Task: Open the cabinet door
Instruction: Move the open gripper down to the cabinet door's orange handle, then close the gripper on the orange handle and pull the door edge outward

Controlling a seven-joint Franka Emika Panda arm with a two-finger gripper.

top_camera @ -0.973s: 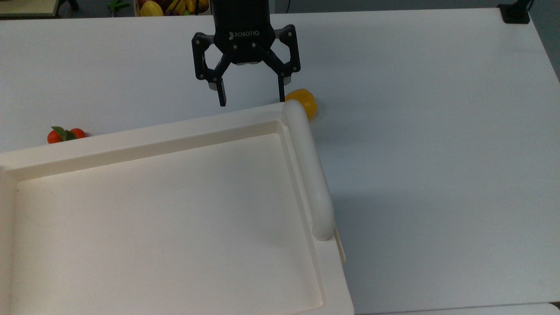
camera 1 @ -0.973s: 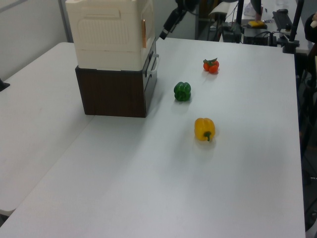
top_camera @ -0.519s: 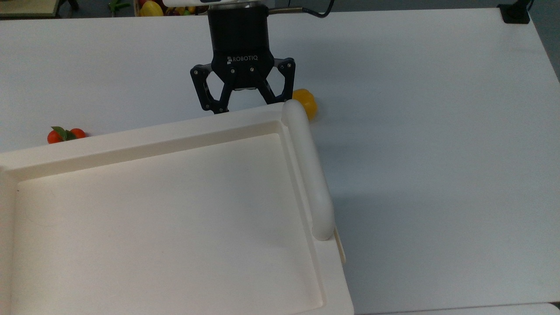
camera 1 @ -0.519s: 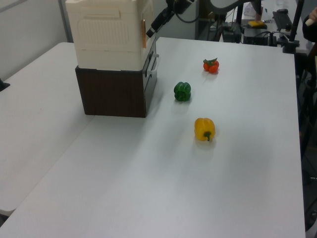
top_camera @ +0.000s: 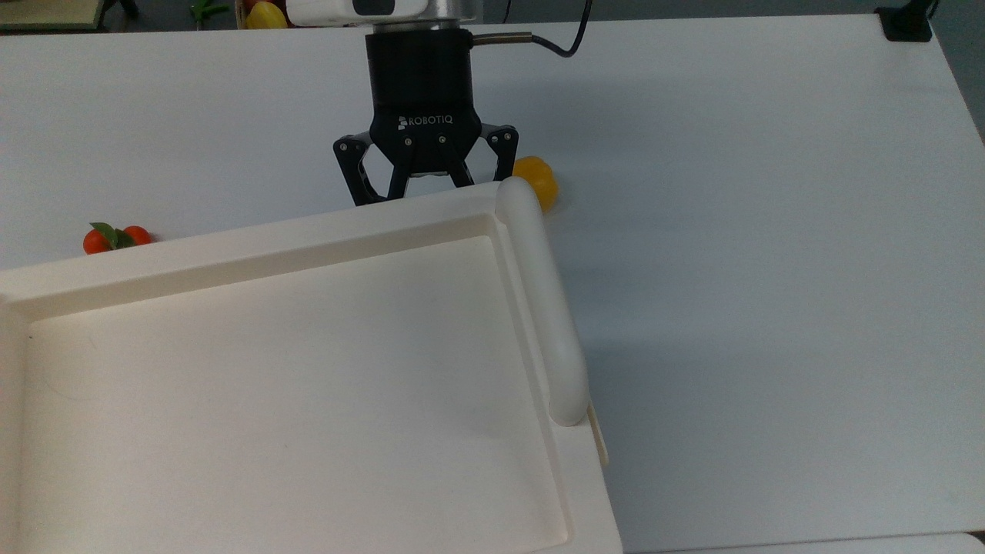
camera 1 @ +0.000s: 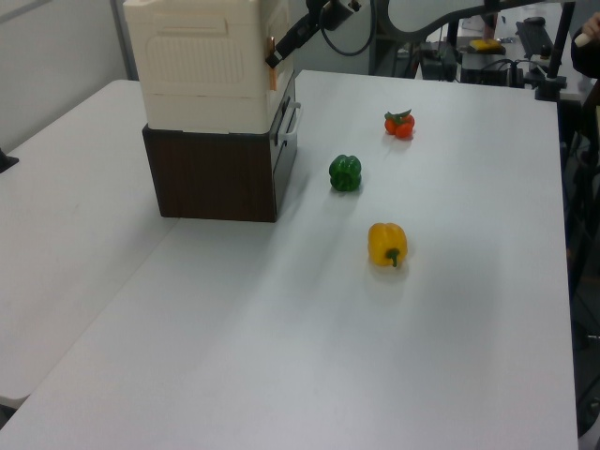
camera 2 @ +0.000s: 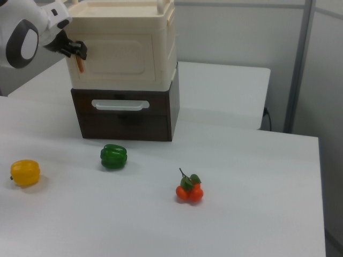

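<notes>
Reaching down at the far rim of the cream cabinet (top_camera: 254,238) in the top view with the black gripper (top_camera: 425,175), holding the jaws about half open, tips sunk out of sight below that rim. Sitting, in the right view, at the upper corner of the cabinet door (camera 2: 120,59) on the right view's left, right against the thin orange-brown strip (camera 2: 79,64) along that edge. Possibly straddling the strip, though hard to tell whether either finger touches it.

Showing the door shut: upright, flush with the front of the cream box, facing the vegetables. Resting directly above a dark brown drawer unit (camera 2: 155,123) fitted with a white bar handle (camera 2: 120,105). Carrying, along the top's edge on the top view's right, a thick white rounded bar (top_camera: 542,300).

Lying scattered on the white table (top_camera: 769,192) in front of the door:
- a yellow bell pepper (camera 2: 25,172), far toward the right view's left, peeking out just beyond the rounded bar's end in the top view;
- a green bell pepper (camera 2: 113,156), near the drawer front, between the other two;
- a cluster of red tomatoes with green leaves (camera 2: 188,191), well apart from the cabinet, toward the right view's right.
</notes>
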